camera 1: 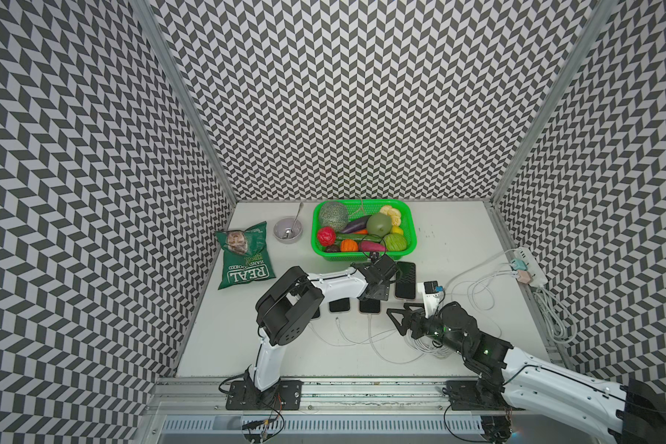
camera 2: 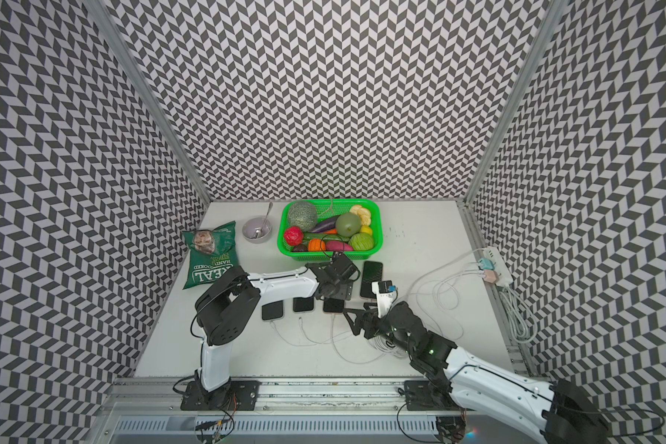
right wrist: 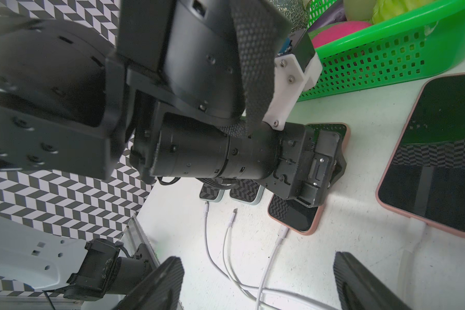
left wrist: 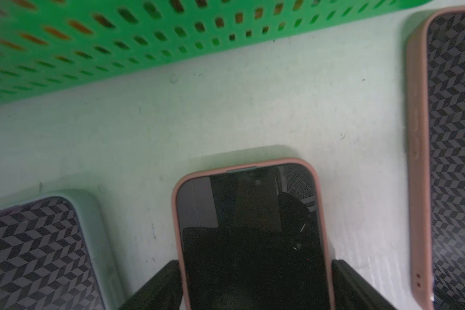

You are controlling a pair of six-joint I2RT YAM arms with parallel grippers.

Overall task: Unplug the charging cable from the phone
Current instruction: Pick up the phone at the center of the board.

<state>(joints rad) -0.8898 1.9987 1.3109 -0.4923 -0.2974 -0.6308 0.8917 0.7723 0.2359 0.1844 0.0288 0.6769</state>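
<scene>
A phone in a pink case (left wrist: 253, 228) lies screen up, third in a row of phones on the white table. My left gripper (left wrist: 255, 284) is closing on it, its fingers (left wrist: 161, 287) at the case's two long sides. In both top views the gripper (camera 1: 377, 286) covers most of that phone (camera 1: 370, 306). A white charging cable (right wrist: 282, 233) is plugged into the phone's (right wrist: 295, 214) near end. My right gripper (right wrist: 258, 284) hangs open just in front of that plug, over the cable, holding nothing. It (camera 2: 356, 309) sits well above the table.
A larger pink-cased phone (camera 1: 405, 278) lies to the right, its own cable plugged in. Two mint-cased phones (right wrist: 211, 193) (right wrist: 246, 192) lie to the left with loose cable ends. A green basket (camera 1: 362, 256) of produce stands close behind. Chip bag (camera 1: 245, 255), bowl (camera 1: 287, 229), power strip (camera 1: 531, 265).
</scene>
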